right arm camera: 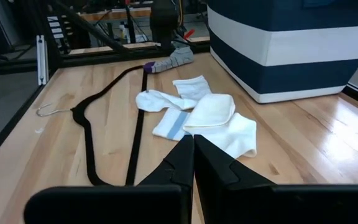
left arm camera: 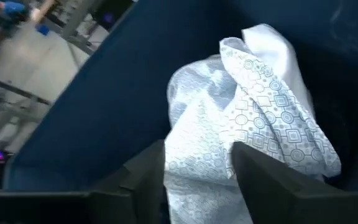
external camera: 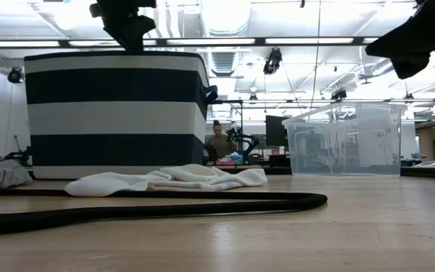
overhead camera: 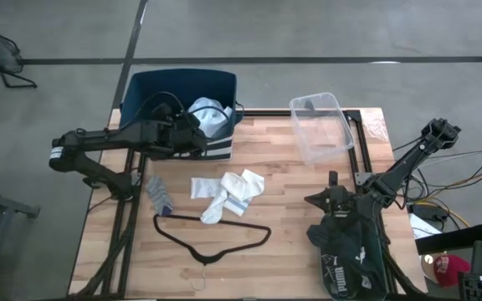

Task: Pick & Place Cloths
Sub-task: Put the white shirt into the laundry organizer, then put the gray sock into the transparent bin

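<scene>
The pale-blue patterned shirt [left arm camera: 253, 124] lies bunched inside the navy striped bin [overhead camera: 178, 77] at the table's far left. My left gripper [left arm camera: 199, 149] hovers over the bin [overhead camera: 197, 134], its fingers open, with the shirt showing between and beyond them. Small white pieces [overhead camera: 228, 194] lie flat on the table's middle, and a grey piece [overhead camera: 159, 194] lies to their left. A dark garment with white print [overhead camera: 350, 251] lies heaped at the near right corner. My right gripper [right arm camera: 192, 140] is shut on nothing, just beyond that garment [overhead camera: 316, 201], and points at the white pieces [right arm camera: 210, 118]. My left gripper stands open over the shirt's upper folds [left arm camera: 197, 124], slanting down into the bin from its left side. I cannot tell whether the fingers touch the cloth. The shirt rests in the bin.
A thin black hanger [overhead camera: 212, 241] lies on the table near the front, below the white pieces. A clear plastic box [overhead camera: 320, 125] stands at the far right. Bare wood shows between the white pieces and the right gripper.
</scene>
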